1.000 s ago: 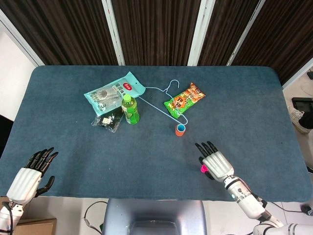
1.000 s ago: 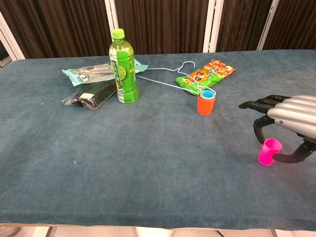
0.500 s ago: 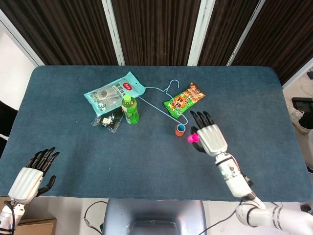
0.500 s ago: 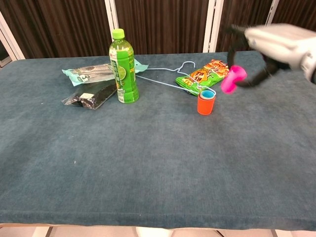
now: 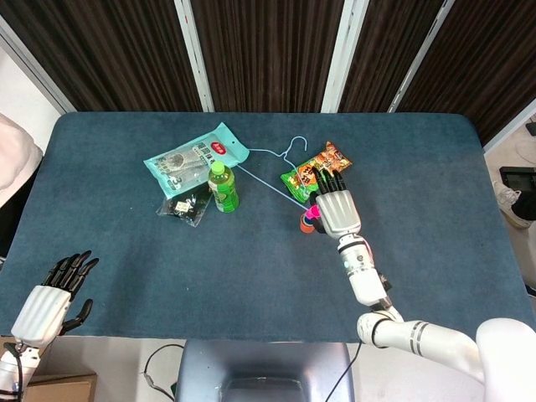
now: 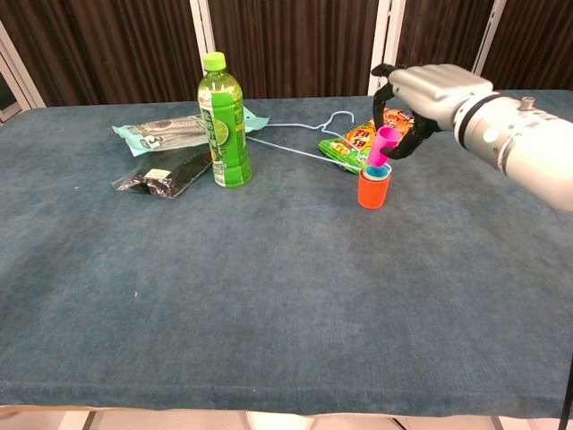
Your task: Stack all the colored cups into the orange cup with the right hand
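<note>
The orange cup (image 6: 372, 191) stands mid-table with a blue cup (image 6: 377, 171) nested inside it; in the head view the orange cup (image 5: 307, 226) shows just left of my right hand (image 5: 334, 205). My right hand (image 6: 421, 90) pinches a pink cup (image 6: 384, 145) between thumb and a finger. The pink cup (image 5: 311, 211) hangs tilted, its lower end at the blue cup's rim. My left hand (image 5: 52, 297) stays at the near left table edge, fingers apart, holding nothing.
A green bottle (image 6: 223, 121) stands left of the cups. A snack bag (image 6: 363, 135) and a wire hanger (image 6: 304, 136) lie just behind the orange cup. A teal packet (image 5: 194, 157) and a black packet (image 5: 185, 205) lie further left.
My right hand has lifted the pink cup from the near right of the table and carried it left, to just above the blue cup in the orange cup. The left hand hardly moved.
</note>
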`<state>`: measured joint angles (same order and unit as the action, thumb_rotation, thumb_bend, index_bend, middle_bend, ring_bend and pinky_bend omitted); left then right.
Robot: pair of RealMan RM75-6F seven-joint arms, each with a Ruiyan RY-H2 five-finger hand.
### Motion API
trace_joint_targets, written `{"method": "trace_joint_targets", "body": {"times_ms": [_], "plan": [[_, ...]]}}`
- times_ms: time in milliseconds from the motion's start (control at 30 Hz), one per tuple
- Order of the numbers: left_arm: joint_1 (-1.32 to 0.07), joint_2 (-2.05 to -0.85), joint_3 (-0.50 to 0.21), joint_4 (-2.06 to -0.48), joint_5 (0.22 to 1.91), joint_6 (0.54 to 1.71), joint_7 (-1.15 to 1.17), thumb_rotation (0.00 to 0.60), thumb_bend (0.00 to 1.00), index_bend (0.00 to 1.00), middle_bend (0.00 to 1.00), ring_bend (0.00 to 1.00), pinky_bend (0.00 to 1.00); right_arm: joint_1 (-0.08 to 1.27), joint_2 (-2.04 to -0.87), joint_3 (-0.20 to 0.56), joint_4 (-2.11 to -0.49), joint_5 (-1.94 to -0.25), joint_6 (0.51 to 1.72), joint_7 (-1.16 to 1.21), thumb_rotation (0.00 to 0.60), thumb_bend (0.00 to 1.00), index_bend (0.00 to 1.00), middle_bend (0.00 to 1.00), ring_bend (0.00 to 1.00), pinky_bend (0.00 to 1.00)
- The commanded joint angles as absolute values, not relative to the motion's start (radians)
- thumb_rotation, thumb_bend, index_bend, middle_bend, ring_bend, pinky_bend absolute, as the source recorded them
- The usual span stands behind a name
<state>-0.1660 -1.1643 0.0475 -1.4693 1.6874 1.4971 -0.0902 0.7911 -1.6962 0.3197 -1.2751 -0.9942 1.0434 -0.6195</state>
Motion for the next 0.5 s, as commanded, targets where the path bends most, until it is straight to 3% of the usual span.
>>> {"method": "trace_joint_targets", "body": {"times_ms": [33,233,300,367,433,500], "plan": [[-0.165,-1.164,0.047,-1.470,1.688,1.500,-0.091,0.600,0.47,0.00,0.00,0.00,0.11,0.807,-1.722,0.314,-1.244,-0.987,1.034,-0.618,0.600,0.53,0.69,0.08,0.00,0.00],[-0.165,-1.161,0.047,-1.469,1.686,1.499,-0.098,0.600,0.47,0.00,0.00,0.00,0.11,0.818,-1.751,0.299,-1.211,-0.968,1.020,-0.627,0.600,0.53,0.65,0.08,0.00,0.00],[-0.164,-1.160,0.048,-1.469,1.689,1.503,-0.100,0.600,0.47,0.00,0.00,0.00,0.11,0.817,-1.747,0.294,-1.221,-0.927,1.002,-0.657,0.600,0.53,0.47,0.07,0.00,0.00],[-0.164,-1.160,0.047,-1.468,1.689,1.505,-0.102,0.600,0.47,0.00,0.00,0.00,0.11,0.816,-1.728,0.293,-1.253,-0.886,0.990,-0.691,0.600,0.52,0.13,0.02,0.00,0.00],[-0.163,-1.158,0.047,-1.468,1.689,1.507,-0.105,0.600,0.47,0.00,0.00,0.00,0.11,0.805,-1.693,0.284,-1.306,-0.885,1.006,-0.706,0.600,0.49,0.01,0.00,0.00,0.00],[-0.162,-1.157,0.047,-1.467,1.691,1.511,-0.108,0.600,0.47,0.00,0.00,0.00,0.11,0.776,-1.639,0.265,-1.382,-0.915,1.039,-0.697,0.600,0.41,0.00,0.00,0.00,0.00]]}}
